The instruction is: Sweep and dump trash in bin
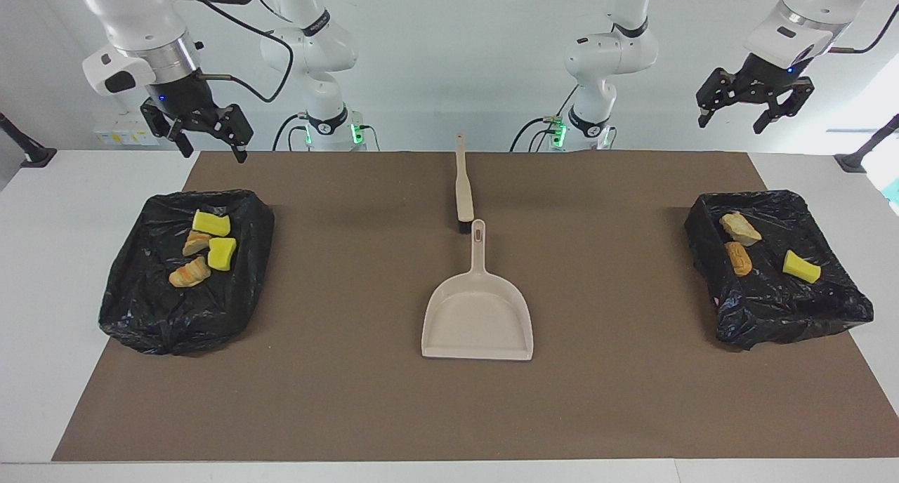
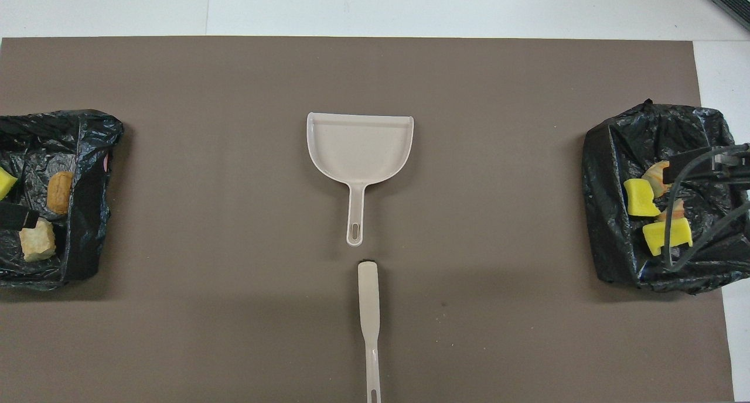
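Note:
The trash lies in two black-bag-lined bins. The bin at the right arm's end holds two yellow sponge chunks and two bread-like pieces. The bin at the left arm's end holds two bread-like pieces and one yellow sponge chunk. The beige dustpan lies empty at mid-table. The beige brush lies just nearer to the robots than the dustpan's handle. My right gripper hangs open above its bin. My left gripper hangs open above the other bin.
A brown mat covers most of the white table. In the overhead view the dustpan and brush lie in line at the middle, and the bins sit at the mat's two ends.

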Controlling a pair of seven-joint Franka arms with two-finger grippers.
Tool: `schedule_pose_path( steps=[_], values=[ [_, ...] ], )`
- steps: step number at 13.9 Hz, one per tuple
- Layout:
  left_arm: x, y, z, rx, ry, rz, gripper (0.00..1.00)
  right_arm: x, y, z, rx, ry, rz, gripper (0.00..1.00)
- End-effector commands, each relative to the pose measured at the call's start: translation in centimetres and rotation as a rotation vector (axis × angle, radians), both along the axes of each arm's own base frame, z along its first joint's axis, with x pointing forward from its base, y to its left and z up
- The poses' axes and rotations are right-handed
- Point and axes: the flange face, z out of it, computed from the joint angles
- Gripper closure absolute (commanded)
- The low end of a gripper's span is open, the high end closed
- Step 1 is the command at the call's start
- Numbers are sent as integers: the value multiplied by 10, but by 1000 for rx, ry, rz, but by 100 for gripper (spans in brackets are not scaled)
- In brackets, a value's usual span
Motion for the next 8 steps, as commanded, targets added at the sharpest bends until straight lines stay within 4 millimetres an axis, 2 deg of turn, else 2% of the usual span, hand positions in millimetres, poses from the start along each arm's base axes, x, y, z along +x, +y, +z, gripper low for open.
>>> schedule_pose_path(
  steps=[1,7,8],
  values=[
    [0,-4,-4,-25,-19,-10,0,-11,4,10,3,56,76,0],
    [-1,-2,-1,-22,-13,-10,0,-10,7,9,13,50,77,0],
    [-1,-2,5,-19,-33,-11,0,-10,7,10,16,45,78,0]
  ],
)
